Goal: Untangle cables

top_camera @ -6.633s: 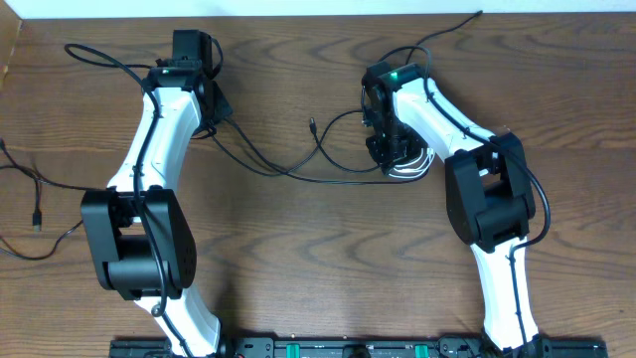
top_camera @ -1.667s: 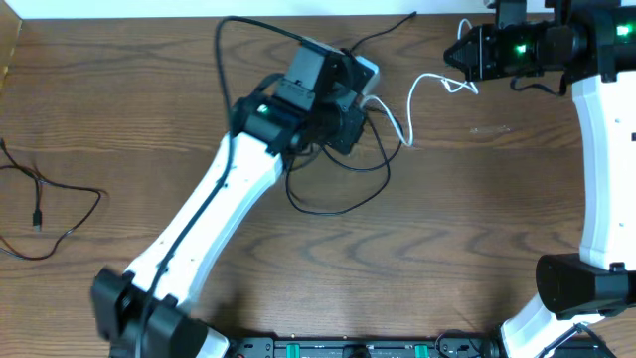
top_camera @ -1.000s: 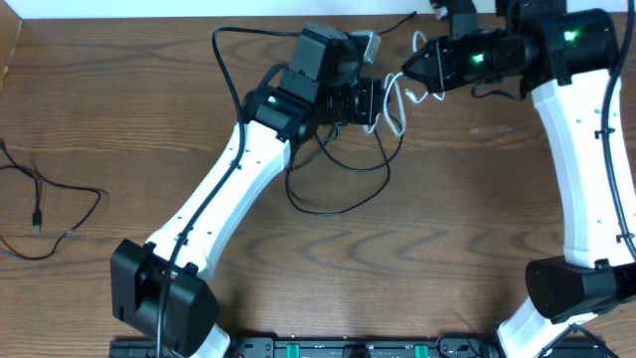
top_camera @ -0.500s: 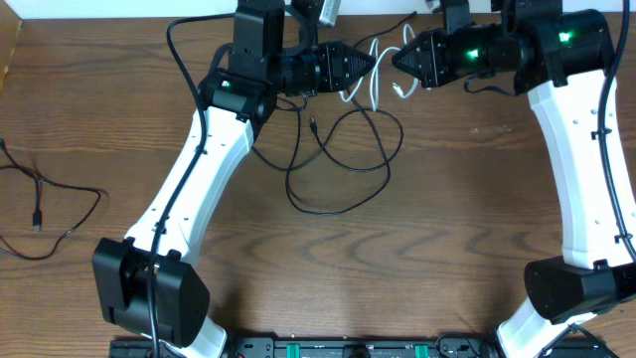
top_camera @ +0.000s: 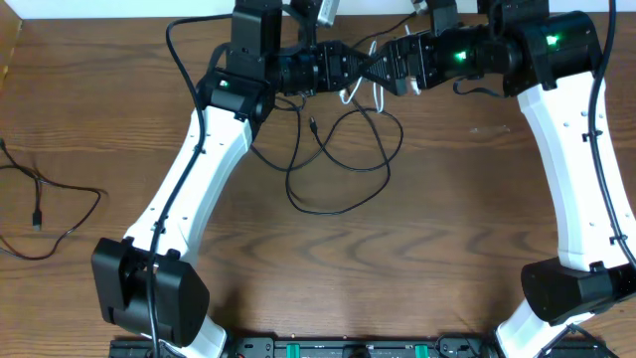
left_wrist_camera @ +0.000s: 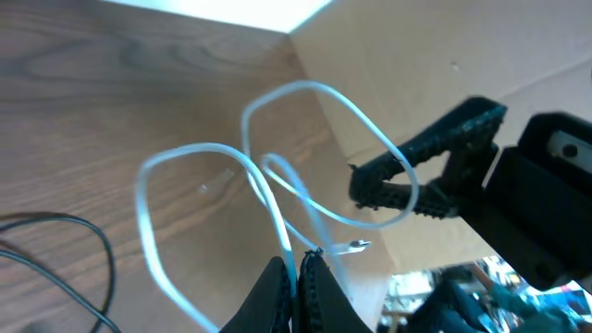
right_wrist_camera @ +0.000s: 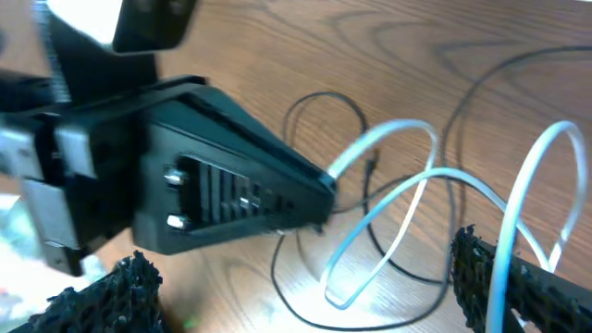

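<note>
Overhead: white cable [top_camera: 381,97], loops front-to-back

The place reads as a robotics lab bench: two white-and-black jointed robot arms, the left arm [top_camera: 199,169] and the right arm [top_camera: 571,169], rise from a black mounting rail with green fittings [top_camera: 348,349] along the near edge of a dark brown wood-grain surface [top_camera: 447,249]. A thin black cord [top_camera: 37,217] lies loose at the surface's left edge. A plain white strip [top_camera: 119,8] runs along its far side.
</note>
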Tool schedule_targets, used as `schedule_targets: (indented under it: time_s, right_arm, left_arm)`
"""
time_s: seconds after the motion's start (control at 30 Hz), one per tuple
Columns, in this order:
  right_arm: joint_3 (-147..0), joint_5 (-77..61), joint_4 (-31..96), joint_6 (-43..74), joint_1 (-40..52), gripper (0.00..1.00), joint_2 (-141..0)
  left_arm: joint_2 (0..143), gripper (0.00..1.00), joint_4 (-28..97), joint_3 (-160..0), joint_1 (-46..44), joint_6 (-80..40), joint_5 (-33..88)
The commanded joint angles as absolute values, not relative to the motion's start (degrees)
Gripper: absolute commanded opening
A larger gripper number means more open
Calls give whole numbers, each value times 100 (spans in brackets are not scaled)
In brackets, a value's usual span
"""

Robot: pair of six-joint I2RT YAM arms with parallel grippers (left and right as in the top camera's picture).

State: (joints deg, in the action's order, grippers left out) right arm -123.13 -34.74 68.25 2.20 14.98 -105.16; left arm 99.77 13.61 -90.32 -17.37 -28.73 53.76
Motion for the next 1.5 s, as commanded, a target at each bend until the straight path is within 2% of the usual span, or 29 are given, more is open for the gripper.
schedule_targets:
  time_s: [0.0, 0.13, 0.23, 0.37, 0.53, 0.67, 0.83, 1.07, 1.47]
  right_arm:
    - [-12287, -2412, 6908, 663, 1439, 99, -10545]
    - [-12287, -1400, 7059, 1081, 1385, 99, -10545]
    - [-12287, -1129, 7085, 1199, 1356, 99, -10545]
    - [-12287, -1275, 7199, 561, 1361, 99, -10545]
    - [-12287, 320, 7970, 497, 1334, 99, -10698]
    - [-12287, 287, 8552, 104, 1310, 99, -11013]
    - [-12287, 224, 8639, 298, 1315, 99, -11347]
    - [-12287, 217, 8589, 574, 1131, 99, -11439]
    - [-12287, 220, 8569, 574, 1092, 99, -11439]
  left_arm:
    - [9998, 8, 1361, -9011, -1699, -2792, 4847]
    - [9996, 8, 1413, -9028, -1686, -2724, 4285]
    - [9996, 8, 1712, -9137, -1678, -2541, 3857]
    - [9992, 8, 2475, -9229, -1678, -2241, 2652]
    - [9992, 8, 3221, -9229, -1678, -1988, 1660]
    - [9992, 8, 3481, -9229, -1678, -1778, 1278]
    - [9988, 8, 3417, -9290, -1678, -1647, 1232]
    - [9988, 8, 3865, -10934, -1660, -1081, 489]
    - [9985, 8, 3879, -13563, -1538, -897, 548]
